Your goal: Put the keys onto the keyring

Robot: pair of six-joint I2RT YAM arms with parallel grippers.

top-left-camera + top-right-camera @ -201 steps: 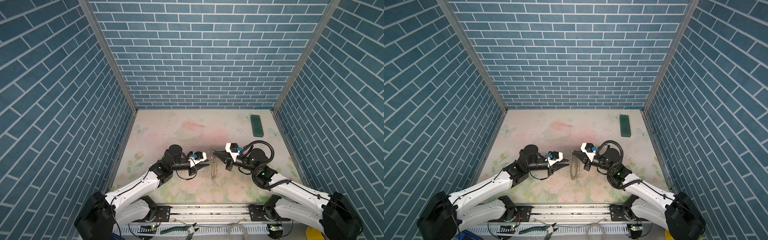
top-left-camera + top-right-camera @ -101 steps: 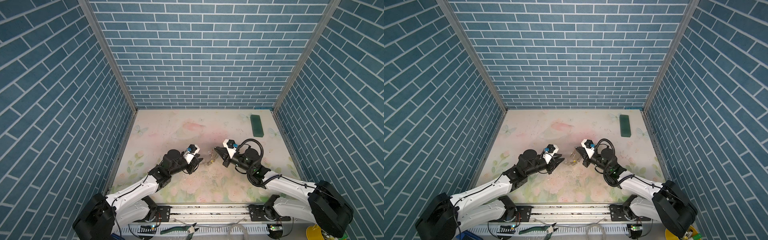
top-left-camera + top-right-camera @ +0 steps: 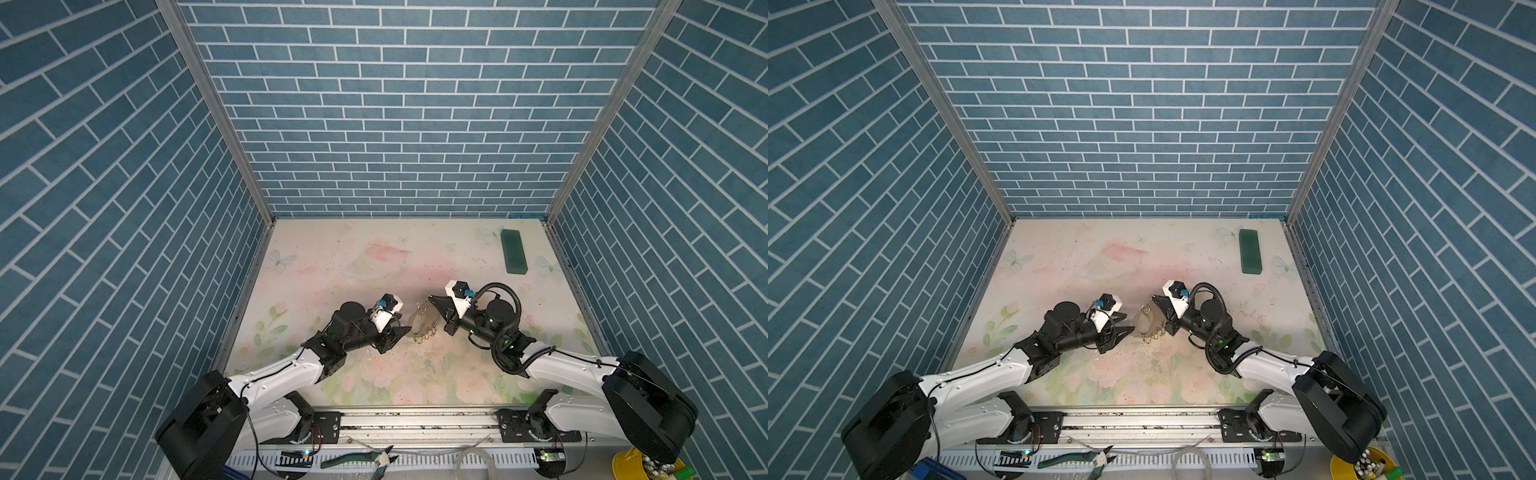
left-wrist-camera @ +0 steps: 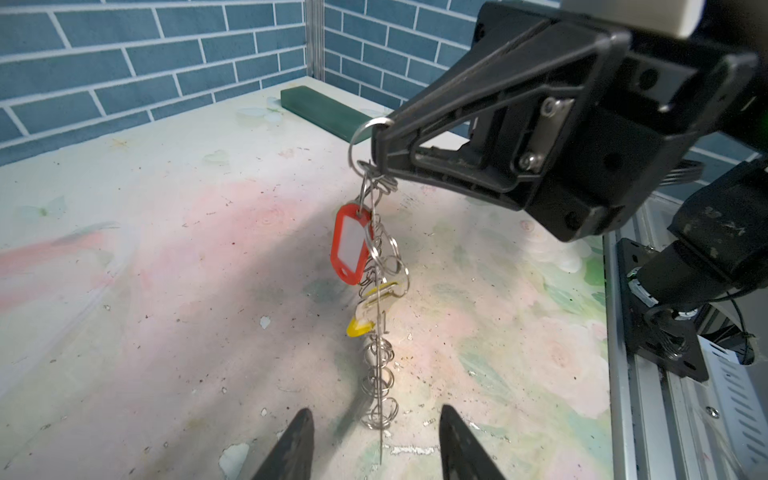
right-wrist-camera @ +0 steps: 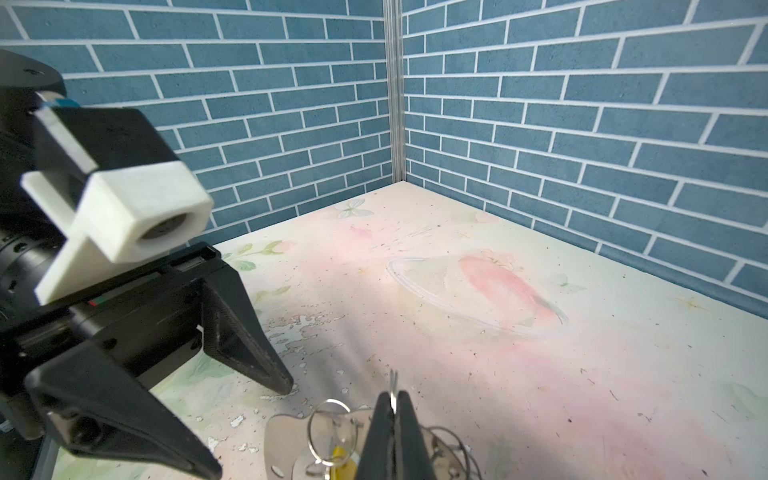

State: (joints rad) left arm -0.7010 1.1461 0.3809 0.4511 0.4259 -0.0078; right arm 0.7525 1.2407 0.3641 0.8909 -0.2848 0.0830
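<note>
My right gripper (image 4: 380, 139) (image 3: 431, 299) (image 3: 1152, 297) is shut on the top edge of the keyring (image 4: 378, 374) (image 3: 419, 325) (image 3: 1143, 323), which hangs edge-on, its low end near the table. The red key (image 4: 351, 245) tag hangs by a silver ring just below the grip. The yellow key (image 4: 360, 328) (image 5: 343, 455) tag lies against the hoop further down. My left gripper (image 4: 376, 415) (image 3: 397, 340) (image 3: 1121, 334) (image 5: 245, 428) is open. Its fingertips (image 4: 305, 415) stand either side of the hoop's lower end, apart from it. In the right wrist view the shut fingers (image 5: 386, 428) pinch thin metal.
A dark green block (image 3: 513, 251) (image 3: 1250, 251) (image 4: 324, 110) lies at the back right near the wall. Brick walls close in three sides. Pliers (image 3: 361, 457) and a yellow cup (image 3: 640, 465) sit beyond the front rail.
My left gripper has opened and drawn back a little from the keyring. The right gripper, still shut on it, has shifted back and lower with the hoop.
</note>
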